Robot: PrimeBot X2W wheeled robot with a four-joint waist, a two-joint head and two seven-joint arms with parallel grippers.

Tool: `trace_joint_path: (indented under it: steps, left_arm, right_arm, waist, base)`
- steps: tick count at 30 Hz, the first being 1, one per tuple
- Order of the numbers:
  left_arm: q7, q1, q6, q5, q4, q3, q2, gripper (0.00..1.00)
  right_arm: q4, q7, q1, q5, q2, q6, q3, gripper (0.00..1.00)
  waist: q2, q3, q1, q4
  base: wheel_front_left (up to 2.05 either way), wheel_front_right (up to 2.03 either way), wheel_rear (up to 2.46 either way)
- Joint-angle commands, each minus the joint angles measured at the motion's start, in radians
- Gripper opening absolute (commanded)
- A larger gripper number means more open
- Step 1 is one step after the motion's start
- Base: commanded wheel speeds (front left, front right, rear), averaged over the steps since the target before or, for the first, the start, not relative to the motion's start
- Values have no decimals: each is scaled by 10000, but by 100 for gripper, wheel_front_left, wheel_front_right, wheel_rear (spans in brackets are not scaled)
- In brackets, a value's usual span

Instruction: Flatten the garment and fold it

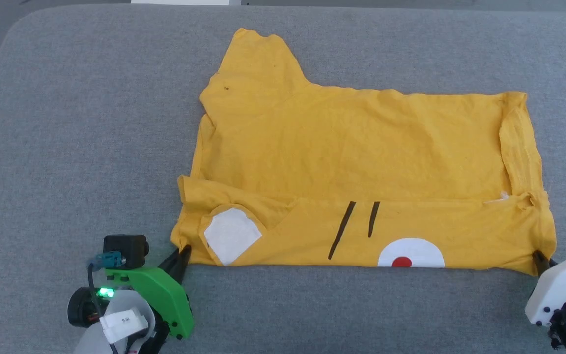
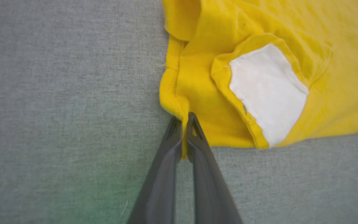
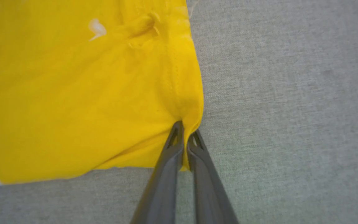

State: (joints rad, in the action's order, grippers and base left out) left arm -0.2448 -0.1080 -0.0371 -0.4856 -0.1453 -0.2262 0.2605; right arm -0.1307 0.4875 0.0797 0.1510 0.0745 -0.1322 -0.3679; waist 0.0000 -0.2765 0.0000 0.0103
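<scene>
The T-shirt [image 1: 361,152] lay spread on the grey padded surface [image 1: 91,147]. Its near strip was folded over, so the white patch [image 1: 231,235], two black lines [image 1: 342,230] and a red dot [image 1: 401,262] faced up. My left claw [image 1: 182,255] was pinched tight on the near left corner, with yellow cloth squeezed between the fingers. My right claw [image 1: 538,258] gripped the near right corner the same way. One sleeve [image 1: 258,59] pointed toward the far edge.
</scene>
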Motion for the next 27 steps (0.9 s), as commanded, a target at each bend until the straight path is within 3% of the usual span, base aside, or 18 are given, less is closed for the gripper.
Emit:
trace_joint_path:
  steps: [1,10,27]
  left_arm:
    - [-19,-108,71,-122,-55,38,59,0]
    - [-75,589,329,-721,414,577,151,0]
    - [-900,2949,968,-1672,2334,1048,215,0]
  right_arm:
    - [-122,-63,152,69,-61,15,0,0]
    - [272,-275,268,203,38,15,-120,0]
    - [1617,259,-1357,610,-154,15,-997,0]
  waist:
    - [0,26,0,7]
    - [0,405,0,205]
    - [0,1140,0,152]
  base:
    - [0,0,0]
    - [0,0,0]
    - [0,0,0]
